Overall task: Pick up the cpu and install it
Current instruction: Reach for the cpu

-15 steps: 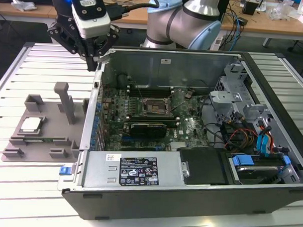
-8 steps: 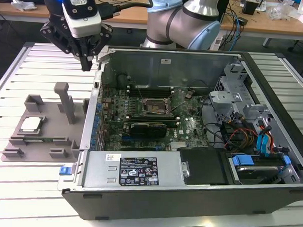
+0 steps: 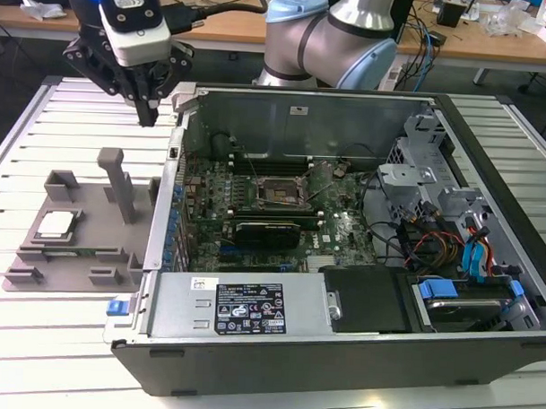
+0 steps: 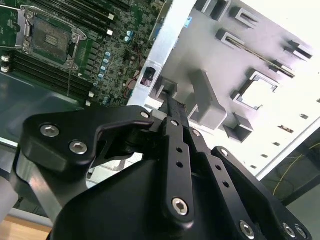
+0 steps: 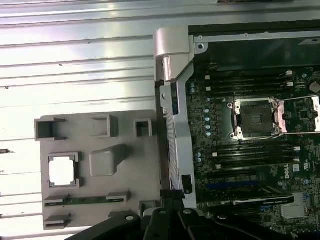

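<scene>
The cpu (image 3: 57, 224) is a pale square chip lying flat in a recess of the grey plastic fixture (image 3: 83, 252) on the table, at the exterior view's left. Both wrist views show the cpu too (image 4: 256, 93) (image 5: 62, 170). My gripper (image 3: 149, 116) hangs well above the table, behind the fixture and beside the computer case's rear left corner. Its fingers are shut together with nothing between them, as the second wrist view shows at the gripper (image 4: 171, 107). The dark socket frame (image 3: 278, 194) sits open on the motherboard inside the case.
The open computer case (image 3: 250, 347) stands to the exterior view's right of the fixture, with its metal side wall (image 5: 172, 130) between fixture and motherboard. An upright grey block (image 3: 121, 183) rises from the fixture. Cables and blue drive brackets (image 3: 477, 256) crowd the case's right end.
</scene>
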Robot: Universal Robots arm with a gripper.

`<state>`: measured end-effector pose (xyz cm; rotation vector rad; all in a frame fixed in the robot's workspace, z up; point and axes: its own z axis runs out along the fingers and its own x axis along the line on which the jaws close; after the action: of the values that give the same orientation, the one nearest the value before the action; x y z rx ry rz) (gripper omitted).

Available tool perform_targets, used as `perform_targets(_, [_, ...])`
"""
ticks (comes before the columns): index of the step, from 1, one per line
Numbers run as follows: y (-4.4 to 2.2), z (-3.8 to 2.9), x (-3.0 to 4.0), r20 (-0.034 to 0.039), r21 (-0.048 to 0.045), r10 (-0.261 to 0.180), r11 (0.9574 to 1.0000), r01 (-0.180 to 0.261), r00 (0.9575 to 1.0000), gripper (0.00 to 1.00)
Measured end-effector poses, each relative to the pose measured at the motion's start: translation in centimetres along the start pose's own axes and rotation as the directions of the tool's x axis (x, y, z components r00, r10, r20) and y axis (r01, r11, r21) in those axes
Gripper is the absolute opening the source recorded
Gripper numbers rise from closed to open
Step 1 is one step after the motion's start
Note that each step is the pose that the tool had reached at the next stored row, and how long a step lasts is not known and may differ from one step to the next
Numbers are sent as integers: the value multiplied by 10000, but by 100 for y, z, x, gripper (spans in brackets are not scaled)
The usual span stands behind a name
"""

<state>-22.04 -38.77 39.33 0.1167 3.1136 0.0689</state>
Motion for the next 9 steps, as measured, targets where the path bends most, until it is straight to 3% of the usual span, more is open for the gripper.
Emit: perform_targets(9, [41, -3, 197, 0, 0, 0, 10000, 0, 10000, 11])
